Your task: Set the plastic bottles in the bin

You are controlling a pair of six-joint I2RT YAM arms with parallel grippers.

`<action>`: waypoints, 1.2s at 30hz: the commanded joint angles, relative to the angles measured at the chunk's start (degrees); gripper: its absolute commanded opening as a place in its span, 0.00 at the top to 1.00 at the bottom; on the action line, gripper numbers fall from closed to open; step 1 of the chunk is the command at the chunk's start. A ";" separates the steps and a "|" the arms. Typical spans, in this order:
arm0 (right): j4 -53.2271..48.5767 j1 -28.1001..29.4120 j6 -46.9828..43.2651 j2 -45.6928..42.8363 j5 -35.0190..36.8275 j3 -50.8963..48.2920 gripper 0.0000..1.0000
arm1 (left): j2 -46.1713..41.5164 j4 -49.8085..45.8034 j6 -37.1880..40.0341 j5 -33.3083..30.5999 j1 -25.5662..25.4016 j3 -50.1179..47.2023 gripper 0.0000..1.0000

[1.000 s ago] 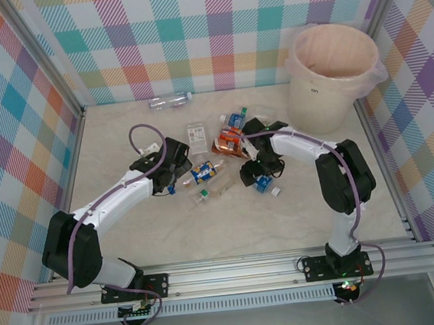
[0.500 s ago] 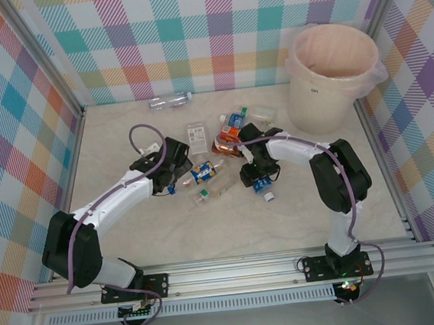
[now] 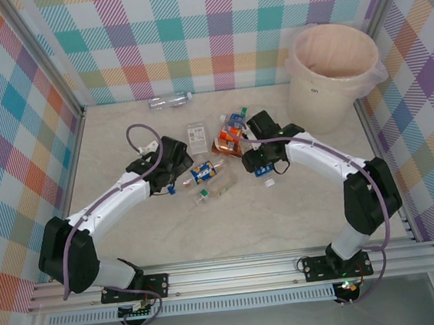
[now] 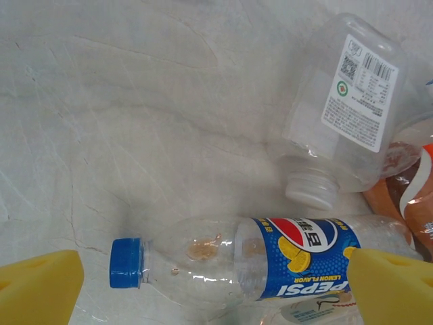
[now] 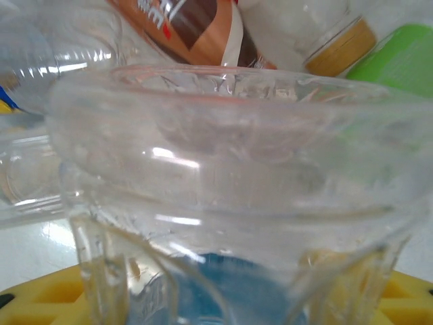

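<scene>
- The right gripper [image 3: 265, 170], in the centre of the overhead view, has its fingers closed on a blue-labelled bottle [image 3: 264, 175]. In the right wrist view the clear body sits hard against the lens, above the yellow fingers [image 5: 40, 294].
- The step in hand appears to be carrying this bottle to the bin [image 3: 314, 95] at the upper right. It should go best with a straight lift clear of the heap, then letting go only once the bottle hangs over the open mouth.
- The held bottle's long axis seems to run up and down the overhead frame, with the white cap toward the lower edge. The tilt is hard to judge.
- The left gripper [image 4: 216, 288] stands wide open, its yellow fingers [image 4: 37, 288] either side of a Pepsi bottle [image 4: 298, 261].
- That Pepsi bottle lies on its side on the bench [image 3: 231, 230], long axis across the left wrist frame, with the blue cap [image 4: 126, 263] pointing left.
- A white-labelled clear bottle [image 4: 345, 108] lies just beyond it, mouth toward the lower edge.
</scene>
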 commanded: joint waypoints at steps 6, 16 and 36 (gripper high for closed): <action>8.90 -5.26 3.03 -2.73 -3.79 1.67 0.50 | -2.85 4.39 1.36 1.36 1.08 -1.82 0.00; 12.16 -9.72 4.98 2.02 -11.09 14.57 0.49 | -7.04 14.54 7.64 10.45 2.35 -5.77 0.00; 9.70 -22.33 4.21 13.68 -2.90 51.01 0.48 | -12.39 26.37 22.48 33.53 2.64 -8.32 0.00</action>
